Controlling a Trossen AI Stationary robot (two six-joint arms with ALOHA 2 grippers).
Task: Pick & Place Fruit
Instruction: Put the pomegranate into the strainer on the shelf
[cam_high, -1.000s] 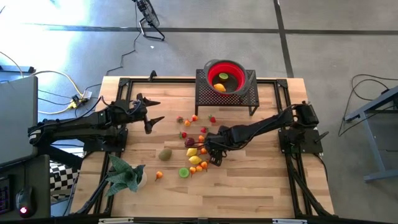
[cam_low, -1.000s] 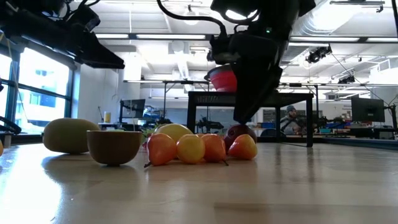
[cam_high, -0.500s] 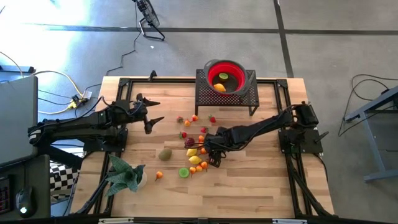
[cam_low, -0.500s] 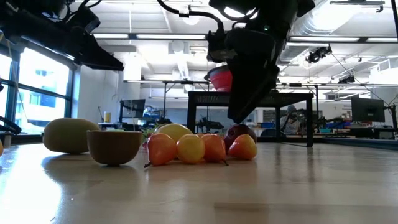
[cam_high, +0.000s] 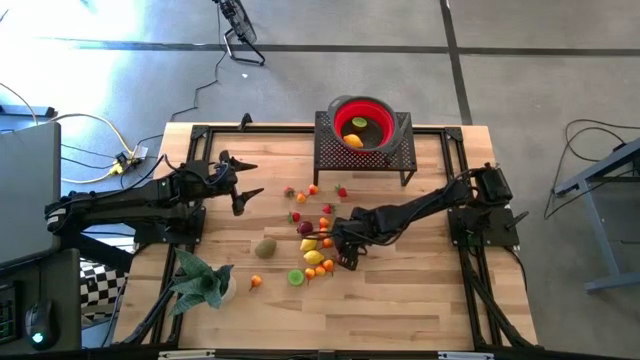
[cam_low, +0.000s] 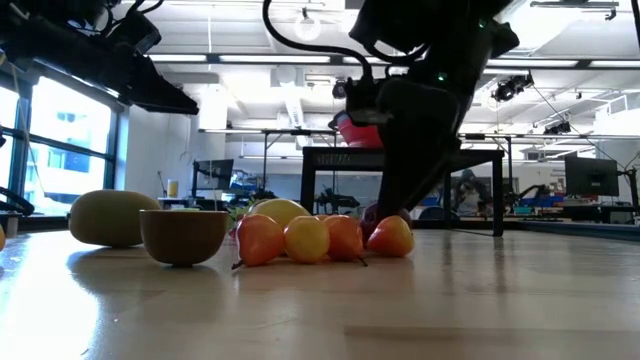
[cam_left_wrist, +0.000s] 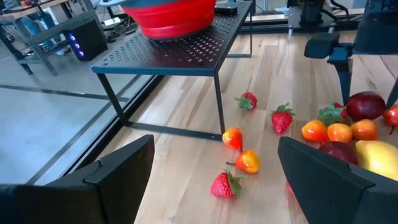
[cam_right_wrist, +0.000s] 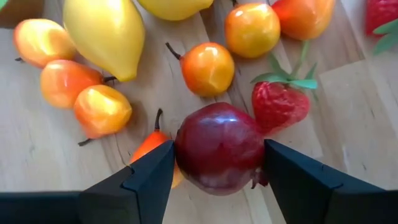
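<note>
Small toy fruits lie loose in the middle of the wooden table (cam_high: 420, 290): lemons (cam_high: 312, 251), a kiwi (cam_high: 265, 248), a lime (cam_high: 296, 277), strawberries and tiny oranges. My right gripper (cam_right_wrist: 219, 149) is open and points steeply down over the cluster (cam_high: 338, 252). A dark-red plum (cam_right_wrist: 219, 157) rests on the wood between its two fingers. My left gripper (cam_high: 250, 180) hangs open over the table's left side, away from the fruit. A red bowl (cam_high: 362, 120) holding two fruits sits on a black mesh stand (cam_high: 340, 152) at the far edge. My right gripper has one finger (cam_right_wrist: 152, 177) on each side of the plum's widest part (cam_right_wrist: 186, 155), coming from above. The plum rests on the table. The fingers stand right against its sides, but I cannot tell whether they touch it.
A strawberry (cam_right_wrist: 278, 104) and small oranges (cam_right_wrist: 207, 68) lie close around the plum. A green leafy plant (cam_high: 200, 282) sits at the near left corner. Bare wood lies to the near right of the cluster.
My right gripper has sunk toward the fruit cluster. In the low view its fingers now reach down to the fruit on the table. Its finger gap looks unchanged.
</note>
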